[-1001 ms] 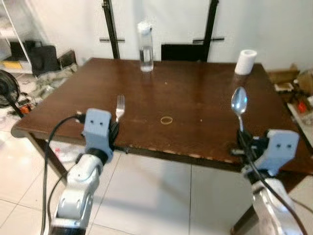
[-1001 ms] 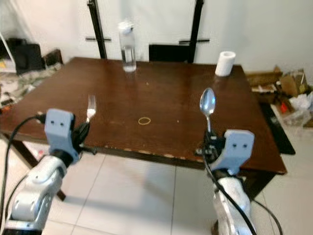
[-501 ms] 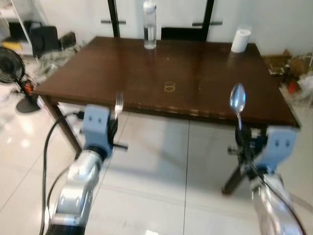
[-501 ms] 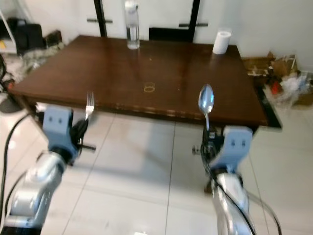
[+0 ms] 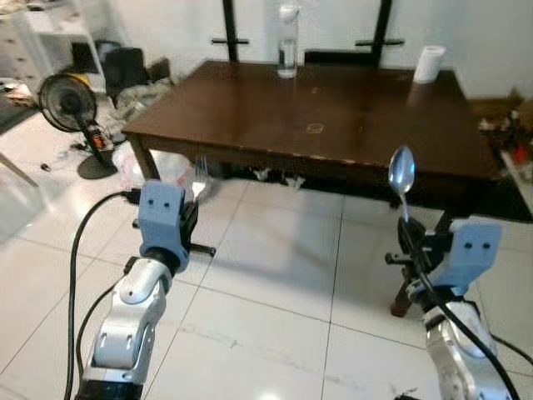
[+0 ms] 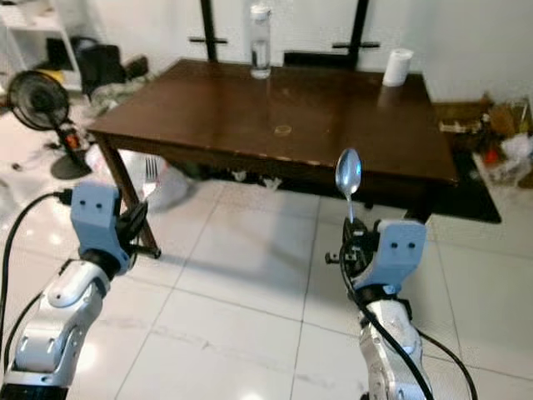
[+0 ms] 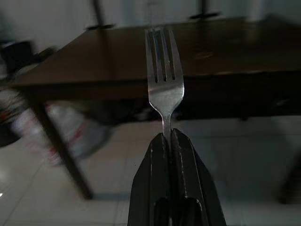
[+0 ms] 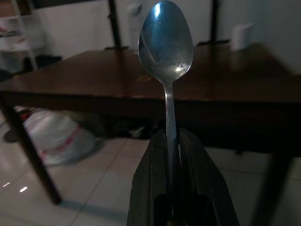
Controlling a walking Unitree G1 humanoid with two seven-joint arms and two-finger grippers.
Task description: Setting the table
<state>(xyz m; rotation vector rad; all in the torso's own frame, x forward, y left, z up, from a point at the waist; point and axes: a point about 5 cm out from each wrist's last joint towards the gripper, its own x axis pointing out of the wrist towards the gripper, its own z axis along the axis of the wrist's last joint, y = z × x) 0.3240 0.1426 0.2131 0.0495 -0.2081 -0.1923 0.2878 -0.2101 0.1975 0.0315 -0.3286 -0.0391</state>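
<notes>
- The table (image 5: pixel 250 117) lies at 12 o'clock from both grippers, well apart from them across bare floor tiles (image 5: pixel 275 258); my judgement is that the robot has to close that gap before either utensil can be set down.
- Left gripper (image 7: pixel 170 141) is clamped narrow on the fork (image 7: pixel 163 75), handle pinched between the fingers, long axis about level, tines toward the table.
- Right gripper (image 8: pixel 171 141) is clamped narrow on the spoon (image 8: pixel 165 42), stem between the fingers, bowl toward the table, long axis about level.
- Neither arm is clearly nearer; the left stands off the table's near-left corner, the right off its near-right side.
- On the table: a bottle (image 5: pixel 287 52) at the far edge, contents unclear; a paper roll (image 5: pixel 430 63) at 1 o'clock; a small ring (image 5: pixel 315 128) mid-table.
- A fan (image 5: pixel 68 104) stands on the floor at 10 o'clock.
</notes>
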